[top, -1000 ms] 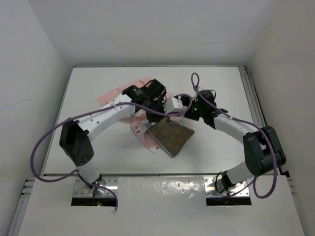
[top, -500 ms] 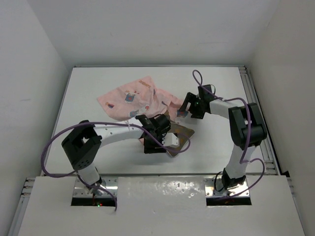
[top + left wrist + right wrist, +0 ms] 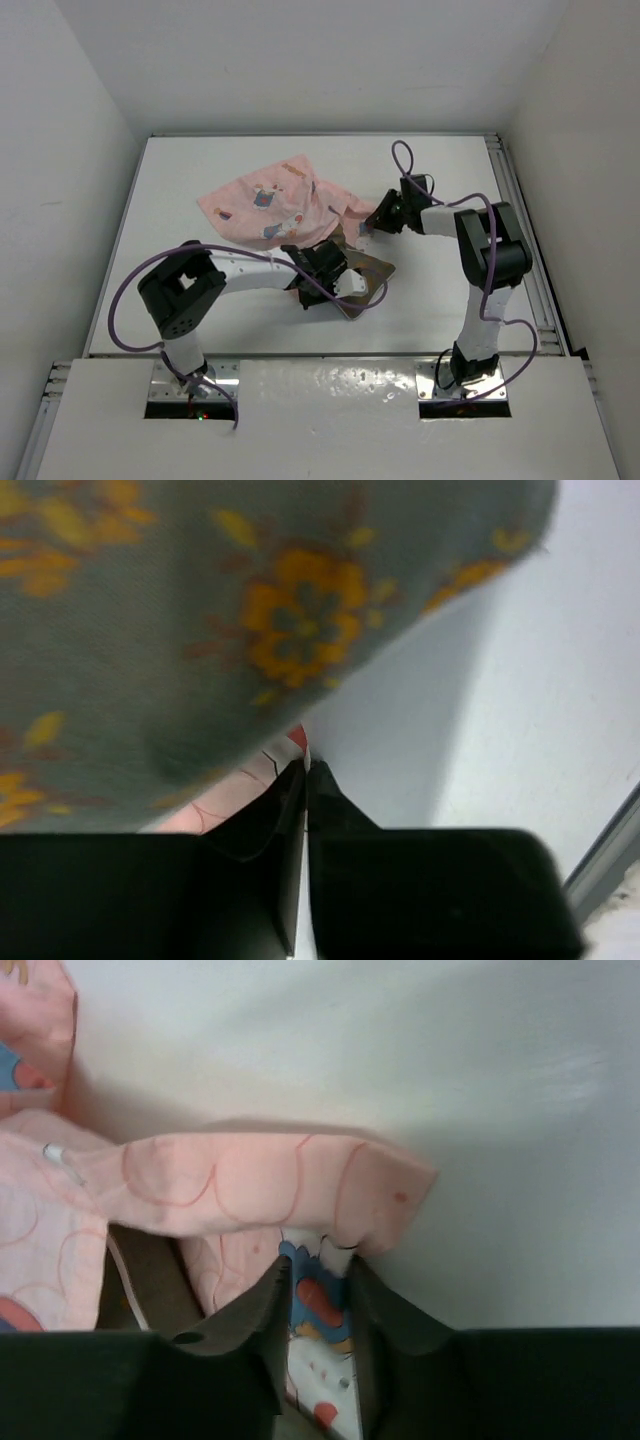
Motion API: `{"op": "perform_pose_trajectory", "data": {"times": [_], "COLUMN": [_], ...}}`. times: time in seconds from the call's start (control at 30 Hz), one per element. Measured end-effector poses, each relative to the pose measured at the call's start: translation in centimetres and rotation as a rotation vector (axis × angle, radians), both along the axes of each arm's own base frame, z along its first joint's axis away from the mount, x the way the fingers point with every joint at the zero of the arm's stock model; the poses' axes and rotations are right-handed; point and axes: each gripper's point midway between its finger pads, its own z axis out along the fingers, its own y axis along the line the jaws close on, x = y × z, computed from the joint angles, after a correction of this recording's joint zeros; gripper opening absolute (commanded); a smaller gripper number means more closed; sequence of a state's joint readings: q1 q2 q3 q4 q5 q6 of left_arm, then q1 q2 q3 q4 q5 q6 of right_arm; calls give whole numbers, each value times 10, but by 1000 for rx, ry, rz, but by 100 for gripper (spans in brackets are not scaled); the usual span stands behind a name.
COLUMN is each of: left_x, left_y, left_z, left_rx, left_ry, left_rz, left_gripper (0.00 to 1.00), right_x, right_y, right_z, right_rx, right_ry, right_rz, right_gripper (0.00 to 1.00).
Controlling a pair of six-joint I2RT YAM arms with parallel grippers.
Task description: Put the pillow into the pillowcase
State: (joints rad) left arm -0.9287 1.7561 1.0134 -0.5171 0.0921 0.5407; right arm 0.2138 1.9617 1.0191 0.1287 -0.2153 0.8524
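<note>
White table [image 3: 440,300] lies open to the far right; left gripper [image 3: 304,765] pinches pillowcase [image 3: 265,200] edge beneath the pillow [image 3: 200,610], right gripper [image 3: 318,1260] clamps its folded pink hem.

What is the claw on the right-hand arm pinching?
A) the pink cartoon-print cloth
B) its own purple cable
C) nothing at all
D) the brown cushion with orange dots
A: in the right wrist view, an edge of the pillowcase, pink with blue and red print, sits clamped between the fingers of the right gripper.
</note>
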Motion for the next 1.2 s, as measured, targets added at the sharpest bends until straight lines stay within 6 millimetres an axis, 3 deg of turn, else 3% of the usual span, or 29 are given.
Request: {"op": "perform_pose_trajectory", "data": {"times": [0.03,0.07,0.27,0.43,0.5,0.63,0.7,0.77,1.0,1.2], "left_x": [2,4,15,48,57,71,80,88,104,128], "left_y": [-1,-2,-1,-20,-24,-20,-13,-7,12,33], "left_z": [0,0,16,85,122,188,216,238,291,311], "left_rx": [-9,-15,-27,-123,-183,-309,-364,-410,-538,-575], "left_ry": [-5,-6,43,26,19,6,-2,-13,-36,-133], "left_rz": [10,17,60,60,50,50,66,86,129,204], "left_gripper": [0,0,0,0,0,0,0,0,0,0], "right_x": [2,3,1,-33,-44,-46,-49,-53,-66,-77], "right_y": [1,2,-3,-15,-17,-15,-16,-18,-29,-34], "right_z": [-2,-5,-7,7,45,124,146,160,181,222], "right_rx": [10,15,77,80,83,107,111,108,129,95], "right_ry": [-1,0,6,20,-49,-243,-290,-302,-223,-328], "right_rz": [-4,-10,-58,-50,-29,19,36,50,70,113], "right_gripper": [3,0,0,0,0,0,0,0,0,0]}}
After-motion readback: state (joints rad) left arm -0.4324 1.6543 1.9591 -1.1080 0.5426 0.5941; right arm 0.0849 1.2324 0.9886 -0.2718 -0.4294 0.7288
